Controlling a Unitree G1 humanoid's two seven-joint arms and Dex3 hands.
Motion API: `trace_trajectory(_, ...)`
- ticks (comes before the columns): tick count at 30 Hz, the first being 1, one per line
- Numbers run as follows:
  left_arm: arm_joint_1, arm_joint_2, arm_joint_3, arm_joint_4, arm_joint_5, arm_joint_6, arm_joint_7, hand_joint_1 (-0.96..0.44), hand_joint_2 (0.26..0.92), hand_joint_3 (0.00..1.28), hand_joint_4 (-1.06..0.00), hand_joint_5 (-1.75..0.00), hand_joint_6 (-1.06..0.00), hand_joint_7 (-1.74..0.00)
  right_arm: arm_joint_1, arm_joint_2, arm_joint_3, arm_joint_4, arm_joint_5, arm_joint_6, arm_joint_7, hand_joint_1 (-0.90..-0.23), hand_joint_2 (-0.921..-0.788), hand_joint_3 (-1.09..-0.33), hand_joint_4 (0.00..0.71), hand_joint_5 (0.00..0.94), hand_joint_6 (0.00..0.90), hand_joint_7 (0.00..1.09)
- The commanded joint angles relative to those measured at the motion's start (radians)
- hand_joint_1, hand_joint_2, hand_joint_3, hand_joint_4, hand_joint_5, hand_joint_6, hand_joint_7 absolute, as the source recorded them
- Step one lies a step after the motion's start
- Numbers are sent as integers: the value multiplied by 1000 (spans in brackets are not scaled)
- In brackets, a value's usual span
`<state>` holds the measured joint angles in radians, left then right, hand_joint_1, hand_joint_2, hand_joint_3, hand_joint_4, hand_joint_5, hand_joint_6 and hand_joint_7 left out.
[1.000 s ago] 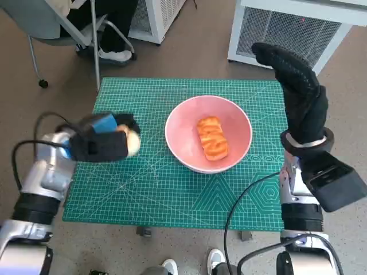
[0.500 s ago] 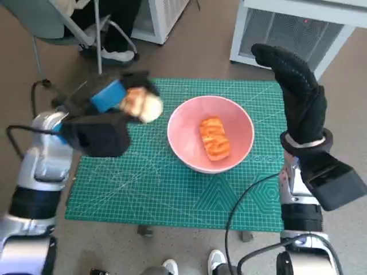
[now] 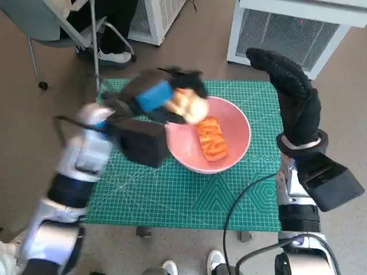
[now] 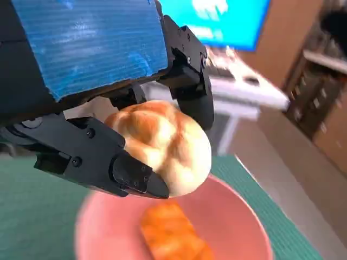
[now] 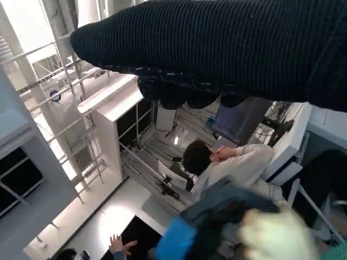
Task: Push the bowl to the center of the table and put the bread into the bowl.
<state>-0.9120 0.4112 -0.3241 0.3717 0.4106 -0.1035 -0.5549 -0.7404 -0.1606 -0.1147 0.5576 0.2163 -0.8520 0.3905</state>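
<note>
Holding the pale round bun (image 3: 191, 106) between its black fingers (image 4: 135, 176), the left hand (image 3: 157, 94) has been carried from beside the pink bowl (image 3: 238, 152) to over its far-left rim, so the bun is now seen above the bowl's edge. An orange-glazed bread (image 3: 212, 138) is seen lying inside the bowl, unmoved, on the green cutting mat (image 3: 172, 195). The right hand (image 3: 292, 97) is kept raised beside the bowl, fingers together and curled forward, nothing held. A seated person (image 5: 227, 162) is shown in the right wrist view.
</note>
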Motion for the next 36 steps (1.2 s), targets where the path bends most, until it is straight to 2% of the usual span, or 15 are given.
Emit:
trace_trajectory(1, -46, 9, -46, 13, 7, 133, -159, -290, 918, 76, -151, -115, -183, -322, 25, -3, 2, -18, 16, 15, 15, -524, -921, -871, -1, 457, -1, 536)
trace_trajectory(3, -66, 6, -64, 16, 13, 187, -222, -326, 920, 69, -100, -59, -158, -256, 30, -7, 2, -32, 18, 20, 13, -524, -921, -872, -1, 454, -1, 536)
trace_trajectory(6, -81, 3, -71, 11, 11, 233, -269, -362, 921, 65, -68, -22, -145, -210, 36, -12, -1, -51, 16, 29, 6, -524, -921, -877, -1, 450, -1, 535)
trace_trajectory(11, -55, -7, -28, -9, -34, 220, -251, -372, 921, 63, -60, -8, -144, -189, 41, -18, -9, -70, 5, 37, -8, -519, -921, -890, -1, 442, -1, 529)
trace_trajectory(19, 22, -40, 92, -14, -153, 19, -86, -325, 921, 50, -82, -6, -198, -140, 44, -16, -13, -100, -15, 50, -46, -501, -921, -913, -1, 453, -1, 521)
trace_trajectory(26, 77, -96, 210, -14, -242, -203, 119, -344, 921, 51, -169, -35, -272, -152, 33, -11, -16, -101, -20, 56, -68, -515, -921, -896, -1, 463, -1, 521)
trace_trajectory(29, 101, -124, 251, -23, -271, -274, 192, -379, 921, 100, -214, -44, -306, -171, 25, -14, -18, -98, -23, 57, -74, -521, -921, -886, -1, 468, -1, 524)
trace_trajectory(32, 126, -159, 288, -32, -316, -336, 245, -424, 921, 165, -252, -49, -325, -191, 13, -13, -19, -91, -13, 60, -73, -524, -921, -879, -1, 471, -1, 528)
trace_trajectory(33, 132, -169, 297, -35, -331, -349, 256, -441, 921, 195, -277, -38, -303, -239, 9, -13, -20, -88, -8, 62, -72, -527, -921, -872, -1, 470, -1, 530)
trace_trajectory(34, 144, -183, 308, -45, -352, -359, 266, -472, 921, 264, -329, -12, -214, -401, 4, -12, -20, -85, -3, 64, -70, -532, -921, -849, 6, 465, -1, 540)
trace_trajectory(36, 181, -222, 336, -70, -422, -400, 281, -469, 921, 279, -332, -10, -202, -413, -11, -9, -20, -85, 4, 65, -65, -534, -921, -842, 18, 445, -1, 543)
